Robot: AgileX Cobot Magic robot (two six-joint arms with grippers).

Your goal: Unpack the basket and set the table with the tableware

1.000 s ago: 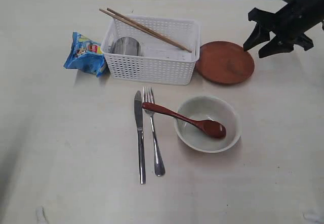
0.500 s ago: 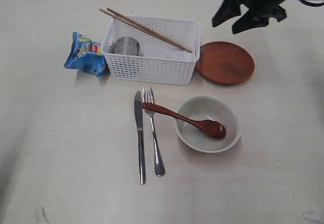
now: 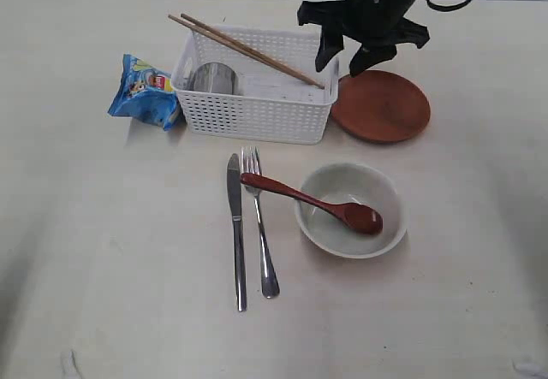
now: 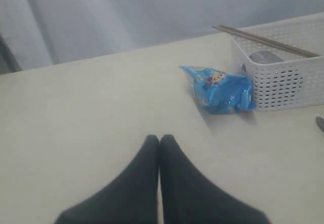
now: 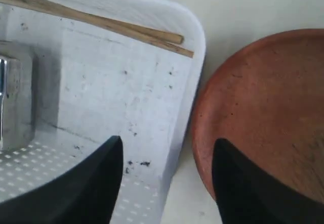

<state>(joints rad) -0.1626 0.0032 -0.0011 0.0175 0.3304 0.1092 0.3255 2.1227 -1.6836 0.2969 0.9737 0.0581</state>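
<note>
The white basket (image 3: 257,118) stands at the back of the table (image 3: 128,268). Two chopsticks (image 3: 244,50) lie across its rim and a steel cup (image 3: 212,79) lies inside. My right gripper (image 3: 340,67) hangs open and empty above the basket's right end and the brown plate (image 3: 381,107). In the right wrist view one side of the right gripper (image 5: 168,143) is over the basket (image 5: 126,82) and the other over the plate (image 5: 263,107), short of the chopsticks (image 5: 101,24). My left gripper (image 4: 159,139) is shut and empty, high over bare table.
Knife (image 3: 237,233) and fork (image 3: 261,233) lie side by side in front of the basket. The red-brown spoon (image 3: 308,199) rests in the pale bowl (image 3: 342,178). A blue crisp bag (image 3: 145,92) leans against the basket's left end.
My right gripper has swept left from the table's far right edge to above the basket's right end. Nothing on the table has moved.
</note>
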